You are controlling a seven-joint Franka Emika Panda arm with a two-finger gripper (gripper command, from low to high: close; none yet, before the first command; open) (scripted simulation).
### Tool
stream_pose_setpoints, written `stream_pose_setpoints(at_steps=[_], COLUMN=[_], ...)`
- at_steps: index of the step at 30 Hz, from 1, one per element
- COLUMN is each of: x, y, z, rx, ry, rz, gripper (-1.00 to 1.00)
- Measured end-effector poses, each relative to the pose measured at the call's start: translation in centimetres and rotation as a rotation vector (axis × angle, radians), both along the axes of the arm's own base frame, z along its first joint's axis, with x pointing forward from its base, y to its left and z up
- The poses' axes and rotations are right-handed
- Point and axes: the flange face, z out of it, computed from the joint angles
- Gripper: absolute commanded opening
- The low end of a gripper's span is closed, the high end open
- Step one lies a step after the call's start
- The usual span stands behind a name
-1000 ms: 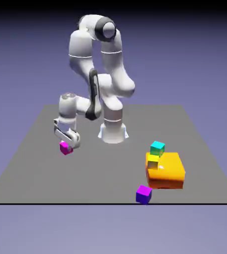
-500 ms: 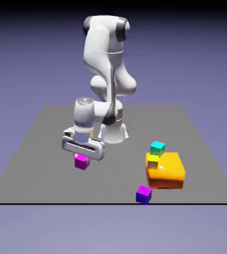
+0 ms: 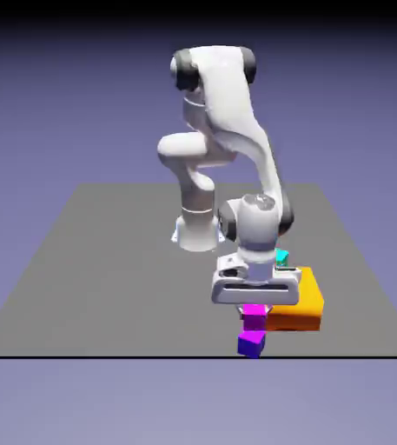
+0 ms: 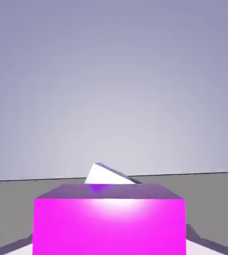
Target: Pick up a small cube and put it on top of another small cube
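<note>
The small magenta-pink cube (image 3: 254, 316) sits between the fingers of my gripper (image 3: 254, 309), directly above the purple-violet cube (image 3: 251, 346), and does not yet rest on its top. Both are near the table's front edge in the exterior view. In the hand view the magenta cube (image 4: 111, 219) fills the lower middle. My grey fingertips (image 4: 199, 240) show only as slivers at its lower corners. They still press its sides. A pale wedge with a violet speck (image 4: 102, 186) peeks over its far edge.
A big orange block (image 3: 301, 304) lies just to the exterior view's right of the two cubes, close behind my hand. A cyan cube (image 3: 281, 256) is mostly hidden by the wrist. The table's front edge (image 3: 106, 355) runs right below the purple cube.
My arm has swung from the exterior view's left to the right front, carrying the magenta cube from the table to a spot over the purple-violet cube. The purple cube has not moved.
</note>
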Motion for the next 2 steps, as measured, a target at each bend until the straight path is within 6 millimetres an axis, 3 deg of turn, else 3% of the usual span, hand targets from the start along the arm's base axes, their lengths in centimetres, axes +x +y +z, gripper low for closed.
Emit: stream_pose_setpoints(at_steps=[1, 2], x=[0.0, 0.0], y=[0.0, 0.0], z=[0.0, 1.4], rx=[0.000, 0.000], ry=[0.000, 0.000], rz=[0.000, 0.000], gripper=[1.00, 1.00])
